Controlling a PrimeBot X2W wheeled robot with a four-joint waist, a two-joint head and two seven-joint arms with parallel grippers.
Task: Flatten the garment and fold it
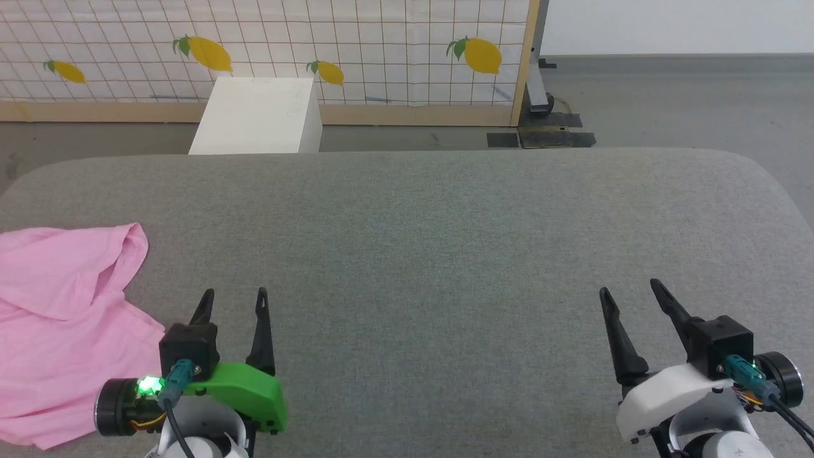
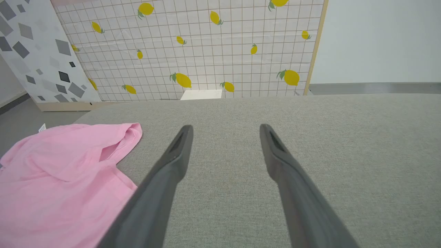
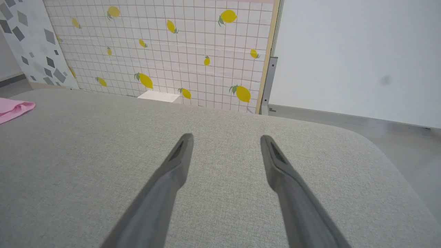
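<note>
The garment (image 1: 60, 318) is a wrinkled light pink cloth lying bunched at the left edge of the grey padded table (image 1: 432, 242), partly cut off by the frame. It also lies at the lower left of the left wrist view as the garment (image 2: 58, 182), with a small white label (image 2: 42, 127) at its far edge. A pink corner of the garment (image 3: 12, 108) peeks in at the left of the right wrist view. My left gripper (image 1: 234, 296) stands open just right of the cloth, holding nothing. My right gripper (image 1: 629, 287) stands open over bare table at the lower right.
A white box (image 1: 257, 117) stands on the floor behind the table's far edge. Behind it is a lemon-print grid screen (image 1: 381, 51) in a wooden frame. A grey-patterned panel (image 2: 38, 58) leans at the far left. The table's right corner (image 3: 389, 162) is rounded.
</note>
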